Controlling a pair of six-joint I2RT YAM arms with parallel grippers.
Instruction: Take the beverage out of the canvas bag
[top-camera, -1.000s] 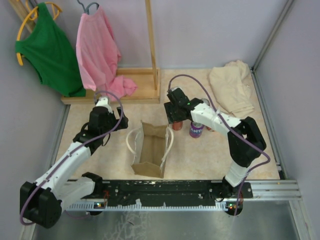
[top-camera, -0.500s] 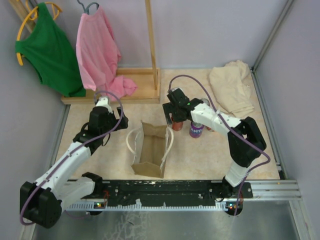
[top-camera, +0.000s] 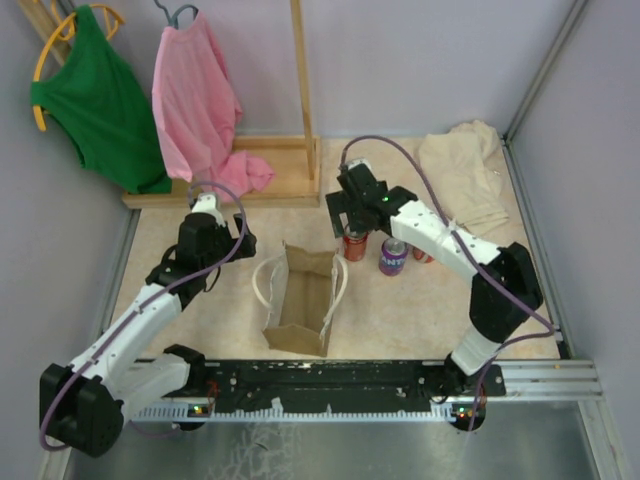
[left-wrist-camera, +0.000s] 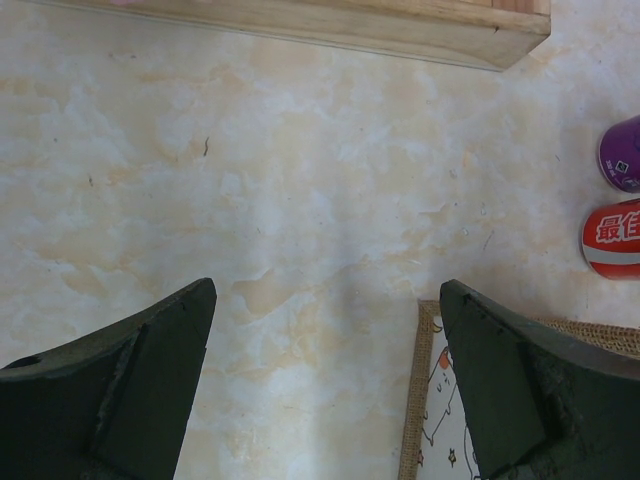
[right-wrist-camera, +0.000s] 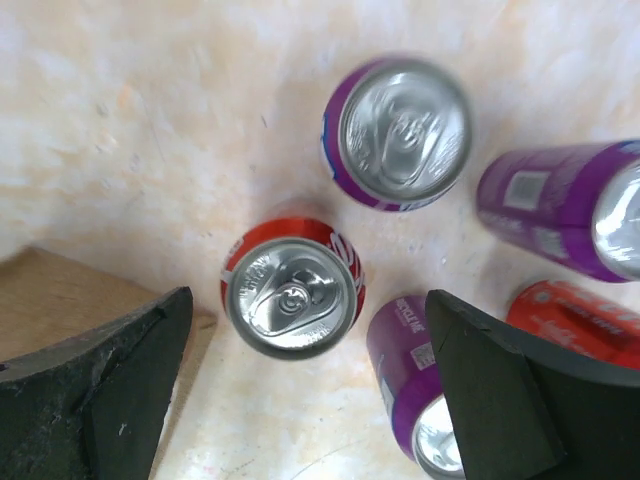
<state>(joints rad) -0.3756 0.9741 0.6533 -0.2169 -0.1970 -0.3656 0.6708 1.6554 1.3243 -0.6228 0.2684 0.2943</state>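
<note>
Plainly, the right tool (right-wrist-camera: 308, 300) hangs spread wide, gripping nothing, above an upright red can (top-camera: 354, 243) standing on the table (left-wrist-camera: 300, 150) just beside the canvas bag (top-camera: 300, 300); the left tool (left-wrist-camera: 328, 288) gapes empty near the bag's far corner.

table (top-camera: 225, 325) | on it: canvas bag (top-camera: 305, 263), red can (top-camera: 354, 243), purple can (top-camera: 392, 258), beige cloth (top-camera: 462, 178), wooden rack base (top-camera: 262, 192)

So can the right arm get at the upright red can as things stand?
Probably yes: the right gripper is open directly above the upright red can, jaws either side. A purple can sits close by one finger and might get nudged.
</note>
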